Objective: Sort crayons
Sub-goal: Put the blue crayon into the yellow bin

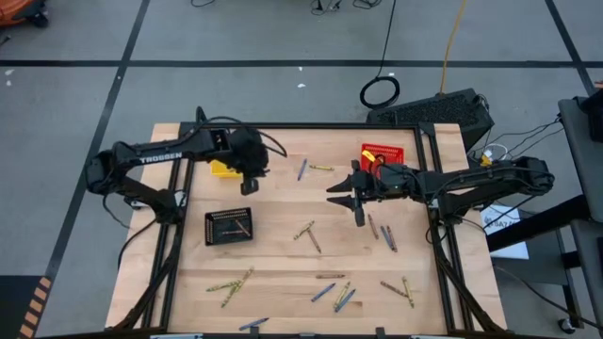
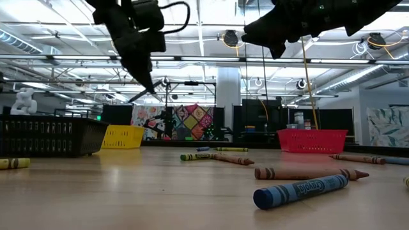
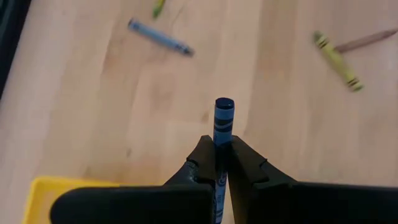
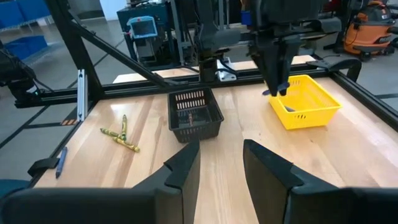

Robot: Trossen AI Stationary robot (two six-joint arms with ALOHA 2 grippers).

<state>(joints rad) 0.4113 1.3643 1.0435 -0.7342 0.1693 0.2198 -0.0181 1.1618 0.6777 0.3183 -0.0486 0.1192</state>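
Your left gripper (image 3: pixel 222 163) was clamped on a blue crayon (image 3: pixel 222 122), which stood up between the two fingers with its flat end showing above them. In the high view that gripper (image 1: pixel 249 182) hung just beside the yellow basket (image 1: pixel 223 169), on the side facing the table's middle, and above the wood rather than over the basket. The right wrist view showed the same: the left gripper (image 4: pixel 277 81) pointed down next to the yellow basket (image 4: pixel 309 102), close to its rim, with a blue stick already lying inside.

Your right gripper (image 1: pixel 356 200) was held with its fingers spread and nothing between them; the right wrist view showed bare table in the gap (image 4: pixel 221 163). It hovered near the red basket (image 1: pixel 383 153), on the side toward the middle of the table.

The black basket (image 1: pixel 229 226) sat well apart from the yellow basket, nearer the table's front edge, and it held at least one crayon.

The rest of the crayons (image 1: pixel 308 233) lay scattered on the table (image 1: pixel 283 273): a blue one and a yellow one between the yellow basket and the red basket, a crossed pair past the black basket, a few brown and blue ones just beyond your right gripper, and more strewn along the front edge. In the low view a blue crayon (image 2: pixel 300 190) and a brown crayon (image 2: pixel 307 173) lay nearest the camera.
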